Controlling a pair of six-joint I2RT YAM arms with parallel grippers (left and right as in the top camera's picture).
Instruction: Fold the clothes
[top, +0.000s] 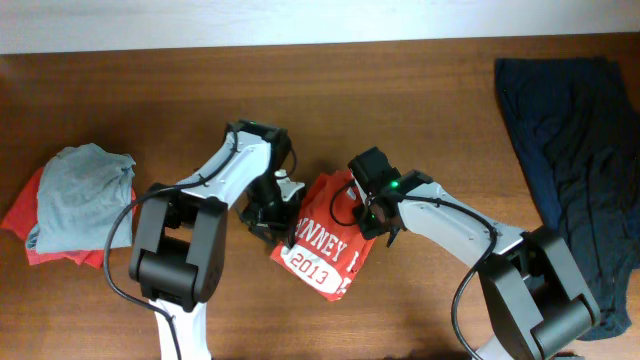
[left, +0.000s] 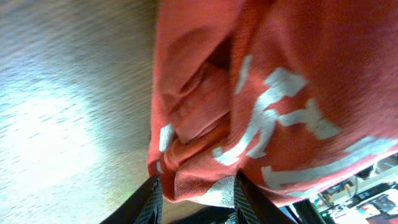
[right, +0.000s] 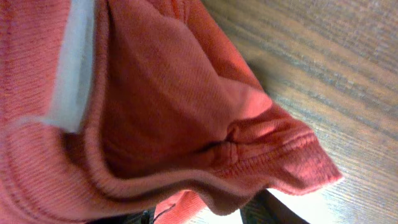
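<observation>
Orange-red T-shirt (top: 322, 248) bunched in the middle of the wooden table (top: 420, 100) between both arms, white lettering and 2013 facing up, left edge pinched in the left gripper (left: 199, 198), upper right corner at the right gripper (top: 375, 215), jaws there impossible to tell.

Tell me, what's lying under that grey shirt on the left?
A red cloth pokes out from beneath the grey shirt. The shirt covers most of it, so what it is stays hidden.
</observation>
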